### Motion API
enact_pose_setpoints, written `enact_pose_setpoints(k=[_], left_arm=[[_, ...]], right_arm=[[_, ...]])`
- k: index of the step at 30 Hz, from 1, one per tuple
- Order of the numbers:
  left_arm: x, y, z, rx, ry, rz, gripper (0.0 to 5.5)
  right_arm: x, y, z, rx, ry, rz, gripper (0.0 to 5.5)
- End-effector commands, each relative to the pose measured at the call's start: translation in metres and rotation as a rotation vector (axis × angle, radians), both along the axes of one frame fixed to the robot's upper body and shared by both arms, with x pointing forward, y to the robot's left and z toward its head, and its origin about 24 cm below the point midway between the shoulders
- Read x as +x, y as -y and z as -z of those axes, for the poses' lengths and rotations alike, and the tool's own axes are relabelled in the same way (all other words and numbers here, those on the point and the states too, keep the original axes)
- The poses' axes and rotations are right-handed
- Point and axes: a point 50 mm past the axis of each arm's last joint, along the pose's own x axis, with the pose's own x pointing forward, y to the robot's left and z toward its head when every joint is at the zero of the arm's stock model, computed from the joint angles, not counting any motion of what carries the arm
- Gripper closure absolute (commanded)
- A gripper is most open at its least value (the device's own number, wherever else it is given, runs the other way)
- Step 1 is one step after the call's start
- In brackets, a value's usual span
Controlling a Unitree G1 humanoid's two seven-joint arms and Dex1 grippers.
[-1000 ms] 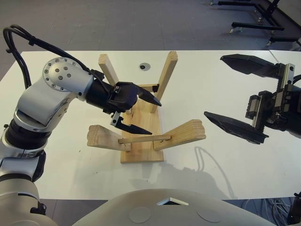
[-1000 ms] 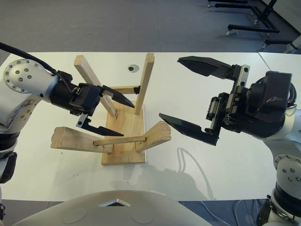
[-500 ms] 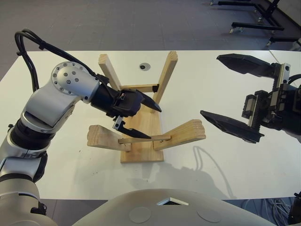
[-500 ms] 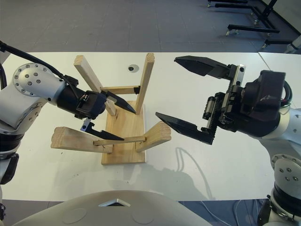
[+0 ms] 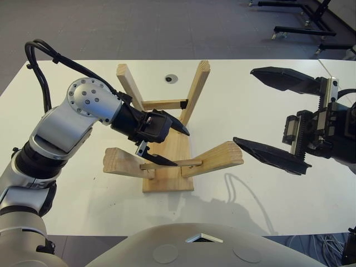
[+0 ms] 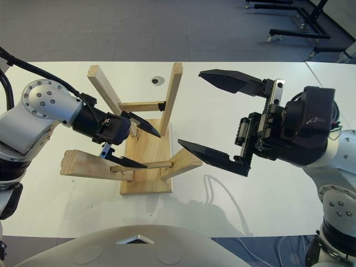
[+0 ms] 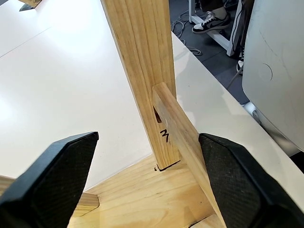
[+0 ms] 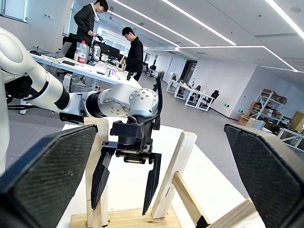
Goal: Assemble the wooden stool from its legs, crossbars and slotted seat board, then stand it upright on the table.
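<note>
The wooden stool lies upside down, its seat board (image 5: 167, 181) flat on the white table (image 5: 67, 194). Two legs (image 5: 197, 89) rise at the far end, joined by a crossbar (image 5: 164, 104). Two near legs (image 5: 214, 158) splay outward, with a thin crossbar (image 5: 186, 163) between them. My left gripper (image 5: 182, 149) hangs open over the seat board, its lower finger touching or just above the near crossbar. The left wrist view has a leg (image 7: 142, 71) and crossbar (image 7: 185, 142) between the fingers. My right gripper (image 5: 243, 107) stands wide open right of the stool, holding nothing.
A small round hole (image 5: 171, 79) sits in the table beyond the stool. Bare table lies on both sides of the stool and along the front edge. Black floor stands (image 5: 300, 28) are behind the table at the right.
My left gripper has slid down toward the near crossbar, staying open. My right gripper has drifted left toward the stool, still wide open. The stool has not moved.
</note>
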Motion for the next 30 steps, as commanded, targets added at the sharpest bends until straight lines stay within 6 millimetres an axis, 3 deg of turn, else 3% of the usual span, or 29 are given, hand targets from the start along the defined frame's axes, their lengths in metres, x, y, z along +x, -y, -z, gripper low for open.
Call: enact_pose_setpoints(k=[1,30], left_arm=[[-0.0014,-0.0001,-0.0008,-0.002,-0.009,0.010,1.62],[0.0005,-0.0018,0.0045,0.021,-0.011,-0.022,1.62]], right_arm=[[-0.0025,-0.0013,0.0007,-0.012,-0.004,-0.015,0.58],[-0.0024,0.0025,0.0049,-0.029,-0.023,-0.015,0.58]])
